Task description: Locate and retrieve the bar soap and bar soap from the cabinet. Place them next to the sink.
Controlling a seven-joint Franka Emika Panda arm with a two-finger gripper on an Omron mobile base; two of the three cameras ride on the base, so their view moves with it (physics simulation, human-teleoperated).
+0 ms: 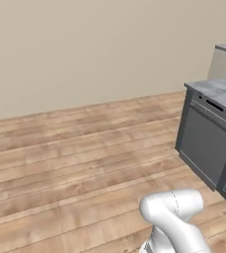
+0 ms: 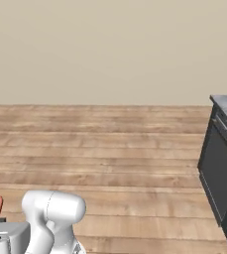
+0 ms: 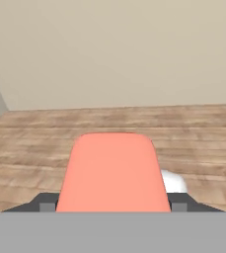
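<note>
Far from any sink here: bare wall [image 1: 85,44], plank floor [image 1: 75,168], a grey-topped counter [image 1: 218,91] with a dark front panel off to the right. Could drop the load during the drive, since a jolt or swing of the raised arm might shake it loose onto the floor. Could also clip that counter corner on a tight turn. Hand [image 3: 113,210] closed on the coral-pink soap [image 3: 113,173], held out front above the floor: flat, plain, rounded corners, smooth and likely slippery.
</note>
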